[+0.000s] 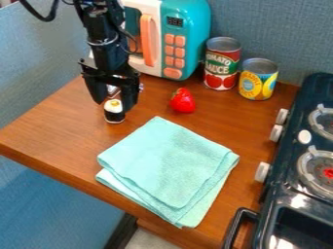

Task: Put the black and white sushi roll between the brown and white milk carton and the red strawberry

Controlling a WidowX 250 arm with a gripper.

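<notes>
Camera view: the black hand [114, 103] hangs low over the wooden counter [55, 126], released, its two fingers apart about the top of a small sushi roll [114, 116]. That roll stands upright on the wood, near a red strawberry [183, 101] and a folded aqua cloth [166, 163].

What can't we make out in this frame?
Camera view:
- Small black-and-white cylinder: contact with black two-finger gripper too small to tell.
- Teal-and-white plastic toy microwave: left part hidden by black arm.
- Dark toy stove: right side cut off by picture edge.
</notes>
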